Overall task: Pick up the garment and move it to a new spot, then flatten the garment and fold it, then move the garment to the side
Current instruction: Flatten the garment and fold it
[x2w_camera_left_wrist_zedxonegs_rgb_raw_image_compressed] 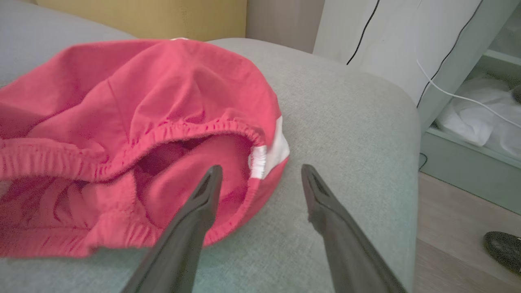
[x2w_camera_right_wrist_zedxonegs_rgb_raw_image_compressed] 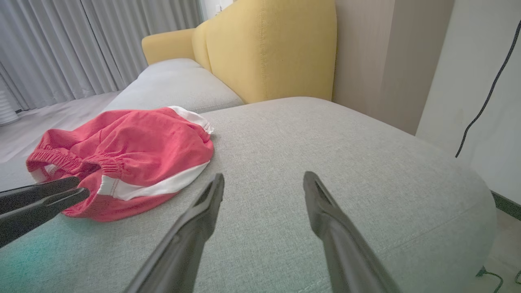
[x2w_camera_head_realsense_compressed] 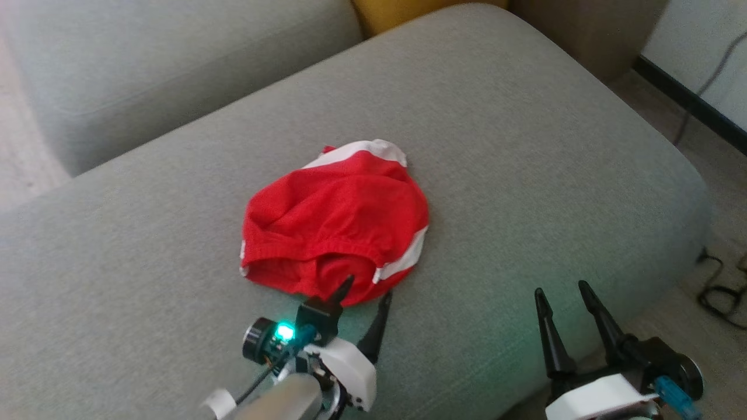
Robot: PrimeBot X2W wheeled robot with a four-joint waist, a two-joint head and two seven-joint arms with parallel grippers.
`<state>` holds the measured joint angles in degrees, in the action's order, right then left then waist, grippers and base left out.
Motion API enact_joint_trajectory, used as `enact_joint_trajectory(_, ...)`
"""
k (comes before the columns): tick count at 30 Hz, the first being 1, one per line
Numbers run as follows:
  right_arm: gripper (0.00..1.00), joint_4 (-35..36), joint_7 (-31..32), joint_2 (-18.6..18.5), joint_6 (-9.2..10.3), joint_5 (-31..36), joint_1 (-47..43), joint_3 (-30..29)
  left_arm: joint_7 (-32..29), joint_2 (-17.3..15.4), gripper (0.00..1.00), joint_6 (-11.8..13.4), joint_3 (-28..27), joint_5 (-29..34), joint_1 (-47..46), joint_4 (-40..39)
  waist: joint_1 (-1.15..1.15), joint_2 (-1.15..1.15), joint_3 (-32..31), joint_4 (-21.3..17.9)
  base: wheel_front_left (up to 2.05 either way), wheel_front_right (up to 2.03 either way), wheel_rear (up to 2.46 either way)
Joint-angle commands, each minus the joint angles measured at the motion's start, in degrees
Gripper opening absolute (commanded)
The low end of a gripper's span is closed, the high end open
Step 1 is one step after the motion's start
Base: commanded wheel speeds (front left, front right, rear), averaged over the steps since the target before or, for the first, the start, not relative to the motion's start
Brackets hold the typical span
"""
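The garment (x2w_camera_head_realsense_compressed: 335,219) is a pair of red shorts with white side stripes, lying bunched in the middle of a grey cushion (x2w_camera_head_realsense_compressed: 525,175). Its elastic waistband faces me. My left gripper (x2w_camera_head_realsense_compressed: 367,291) is open at the garment's near edge; in the left wrist view the garment (x2w_camera_left_wrist_zedxonegs_rgb_raw_image_compressed: 130,122) sits just ahead and the left gripper (x2w_camera_left_wrist_zedxonegs_rgb_raw_image_compressed: 260,171) has one fingertip over the waistband hem and the other over bare cushion. My right gripper (x2w_camera_head_realsense_compressed: 563,294) is open above the cushion's near right part, well apart from the cloth. The right wrist view has the garment (x2w_camera_right_wrist_zedxonegs_rgb_raw_image_compressed: 122,150) at left and the right gripper (x2w_camera_right_wrist_zedxonegs_rgb_raw_image_compressed: 263,179) over grey fabric.
The cushion's rounded edge (x2w_camera_head_realsense_compressed: 694,192) drops to the floor at right, where black cables (x2w_camera_head_realsense_compressed: 721,291) lie. A second grey cushion (x2w_camera_head_realsense_compressed: 146,64) sits at the far left, a yellow backrest (x2w_camera_right_wrist_zedxonegs_rgb_raw_image_compressed: 264,49) behind. A pale green shelf (x2w_camera_left_wrist_zedxonegs_rgb_raw_image_compressed: 468,122) stands to the right.
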<state>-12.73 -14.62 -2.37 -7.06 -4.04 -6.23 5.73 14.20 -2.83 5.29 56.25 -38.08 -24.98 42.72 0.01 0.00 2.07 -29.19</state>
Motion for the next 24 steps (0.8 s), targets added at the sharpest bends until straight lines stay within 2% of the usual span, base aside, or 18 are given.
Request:
enact_joint_trajectory(1,1.00,1.6,-0.4,-0.5,-0.43,-0.3,2.5,1.8,0.4,0.0,1.00,0.7,-0.6,-0.7,-3.3,0.0,-0.01,0.00,1.3,-1.5,0.00,0.00,0.00)
enact_joint_trajectory(9,1.00,2.0,-0.4,-0.5,-0.43,-0.8,3.3,1.4,0.6,0.0,1.00,1.5,2.5,-4.2,-7.4,3.8,-0.01,0.00,3.2,-2.3,0.00,0.00,0.00)
enact_joint_trajectory(10,1.00,2.0,-0.4,-0.5,-0.43,-0.9,3.4,1.4,0.7,0.0,0.92,1.4,2.8,-4.6,-7.8,4.0,-0.01,0.00,3.3,-2.3,0.00,0.00,0.00)
enact_joint_trajectory(11,1.00,2.1,-0.4,-0.5,-0.43,-1.0,3.4,1.3,0.7,0.0,0.49,1.4,3.2,-5.1,-8.0,4.3,-0.01,0.00,3.5,-2.4,0.00,0.00,0.00)
enact_joint_trajectory(12,1.00,2.1,-0.4,-0.5,-0.43,-1.0,3.4,1.3,0.7,0.0,0.11,1.3,3.6,-5.5,-8.3,4.5,-0.01,0.00,3.6,-2.4,0.00,0.00,0.00)
enact_joint_trajectory(13,1.00,2.1,-0.4,-0.5,-0.43,-1.0,3.4,1.3,0.7,0.0,0.00,0.7,4.2,-6.0,-8.4,4.7,-0.01,0.00,3.6,-2.4,0.00,0.00,0.00)
enact_joint_trajectory(18,1.00,1.7,-0.4,-0.5,-0.43,-1.0,3.5,1.2,0.8,0.0,0.00,-1.8,5.9,-7.3,-10.1,3.0,-0.01,0.00,3.1,-2.2,0.00,0.00,0.00)
enact_joint_trajectory(24,1.00,1.5,-0.4,-0.5,-0.43,-0.9,2.9,1.2,0.8,0.0,0.00,-2.9,1.8,-5.3,-13.9,-6.3,-0.01,0.00,0.4,-0.6,0.00,0.00,0.00)
